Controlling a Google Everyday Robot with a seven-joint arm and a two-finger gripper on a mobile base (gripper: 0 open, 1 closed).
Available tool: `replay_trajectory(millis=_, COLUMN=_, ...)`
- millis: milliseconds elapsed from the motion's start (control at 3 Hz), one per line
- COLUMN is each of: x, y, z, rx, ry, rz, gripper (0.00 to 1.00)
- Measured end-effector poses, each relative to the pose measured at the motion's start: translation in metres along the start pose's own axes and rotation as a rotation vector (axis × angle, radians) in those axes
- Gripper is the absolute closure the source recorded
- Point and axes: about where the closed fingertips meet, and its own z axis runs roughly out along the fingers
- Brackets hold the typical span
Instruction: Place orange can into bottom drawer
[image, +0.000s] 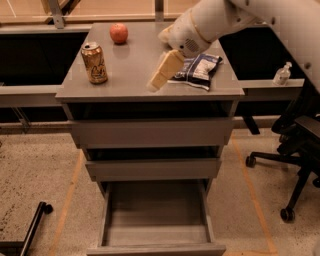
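Observation:
The orange can (94, 62) stands upright near the front left corner of the grey cabinet top (130, 80). My gripper (161, 75) hangs above the middle of the top, to the right of the can and apart from it, and it holds nothing. The bottom drawer (155, 215) is pulled out and its inside is bare. The two shallower drawers above it are partly pulled out.
A red apple (119, 33) lies at the back of the top. A blue and white snack bag (197, 70) lies at the right, partly under my arm. An office chair (295, 145) stands at the right. A small bottle (282, 74) stands on a ledge behind it.

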Motion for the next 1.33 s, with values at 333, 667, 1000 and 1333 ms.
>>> replay_trajectory(millis=333, x=-0.018, y=-0.017, z=0.050, rx=-0.051, ry=-0.056, rz=-0.002, gripper=0.00)
replay_trajectory(millis=667, x=-0.045, y=-0.028, z=0.099, rx=-0.072, ry=-0.149, rz=0.042, gripper=0.00)
replay_trajectory(millis=1000, x=-0.047, y=-0.032, z=0.103, rx=-0.060, ry=-0.161, rz=0.047, gripper=0.00)
replay_trajectory(millis=1333, x=-0.055, y=-0.029, z=0.122, rx=-0.063, ry=-0.179, rz=0.039, gripper=0.00)
